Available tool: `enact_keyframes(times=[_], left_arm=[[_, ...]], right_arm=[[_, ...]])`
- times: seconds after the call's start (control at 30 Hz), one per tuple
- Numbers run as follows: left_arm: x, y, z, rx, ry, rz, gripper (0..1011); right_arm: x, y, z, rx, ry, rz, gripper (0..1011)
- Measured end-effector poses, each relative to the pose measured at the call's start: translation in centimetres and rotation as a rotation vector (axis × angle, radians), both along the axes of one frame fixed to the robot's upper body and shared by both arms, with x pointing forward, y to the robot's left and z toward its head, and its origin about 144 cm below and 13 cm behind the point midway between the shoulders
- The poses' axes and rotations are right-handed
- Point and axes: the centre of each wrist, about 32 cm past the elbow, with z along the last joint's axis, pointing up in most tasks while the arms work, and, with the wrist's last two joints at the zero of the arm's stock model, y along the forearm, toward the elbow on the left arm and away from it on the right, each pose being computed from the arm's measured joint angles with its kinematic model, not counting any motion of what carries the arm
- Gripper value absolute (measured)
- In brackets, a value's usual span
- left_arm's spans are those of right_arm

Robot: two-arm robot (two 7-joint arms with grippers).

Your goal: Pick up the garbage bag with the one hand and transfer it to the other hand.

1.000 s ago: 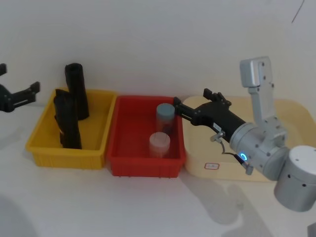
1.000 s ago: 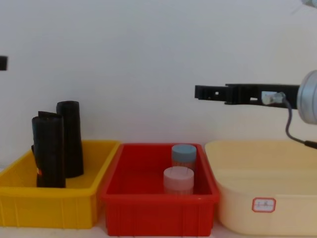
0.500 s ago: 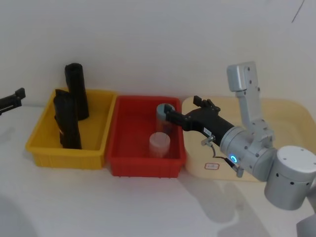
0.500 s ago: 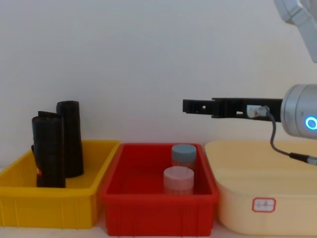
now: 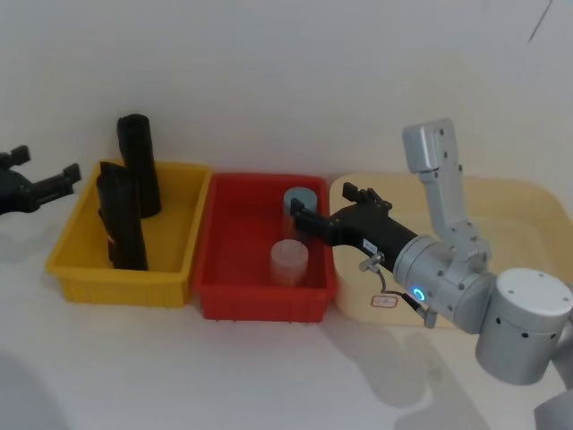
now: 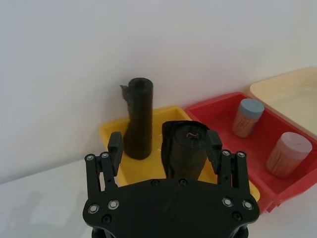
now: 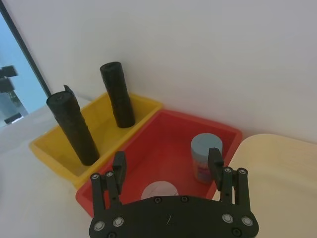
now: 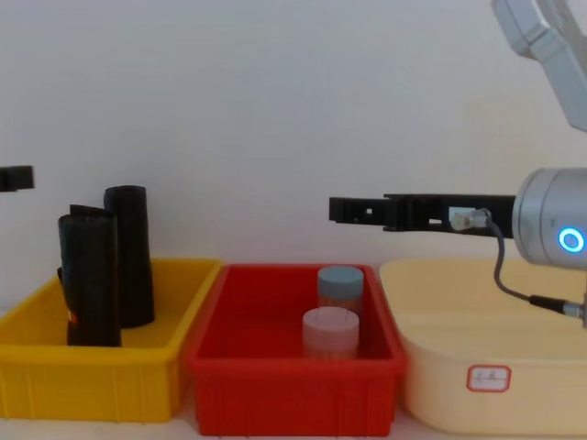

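Head view, garbage bag: the garbage bag (image 5: pixel 121 224) stood upright in the yellow bin (image 5: pixel 81 273) on the bench (image 5: pixel 269 376), just in front of the plain black roll (image 5: pixel 139 166). Standing upright left its upper part free for a sideways grip.
Head view, left pincer: the left pincer (image 5: pixel 43 166) hung beside the yellow bin's left end, apart from it. It was spread and empty and pointed toward the rolls, probably lining up for the pick.
Head view, right pincer: the right pincer (image 5: pixel 324 208) reached over the red bin (image 5: pixel 260 305), near the blue-lidded jar (image 5: pixel 294 202) and beyond the pink-lidded jar (image 5: pixel 289 260). It was released and carried nothing, likely waiting midway for the hand-over.
Left wrist view, aim: the garbage bag (image 6: pixel 185 148) lay in line between the left pincer's spread fingers (image 6: pixel 115 146) but farther off, untouched. The plain black roll stood beyond it, nearer the wall.
Right wrist view, aim: the right pincer (image 7: pixel 166 161) was wide, with nothing between its fingers. It faced across the red bin toward both rolls, well apart from them.
Chest view, mark: a red-orange mark (image 8: pixel 71 316) showed low on the garbage bag's side; whether the two rolls touched I cannot tell.
Chest view, heights: the right pincer was held level, high above the red bin, beside the cream tub (image 8: pixel 440 367). That height seemingly left room for the bag to be brought across.
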Motion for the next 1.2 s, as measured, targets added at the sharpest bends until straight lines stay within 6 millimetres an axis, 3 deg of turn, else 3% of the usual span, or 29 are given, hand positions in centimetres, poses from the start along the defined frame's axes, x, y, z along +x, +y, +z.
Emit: enact_keyframes(times=[0.4,1.2], left_arm=[[3.0,-1.5,-1.7,-0.039,0.044,-0.051,1001],[5.2,-2.8,-3.2,-0.073,0.091,-0.112,1001]], right_arm=[[-0.2,0.1,-0.4,0.000,0.019,0.022,1001],[-0.2,0.3,-1.1,0.026,0.054,0.052,1001]])
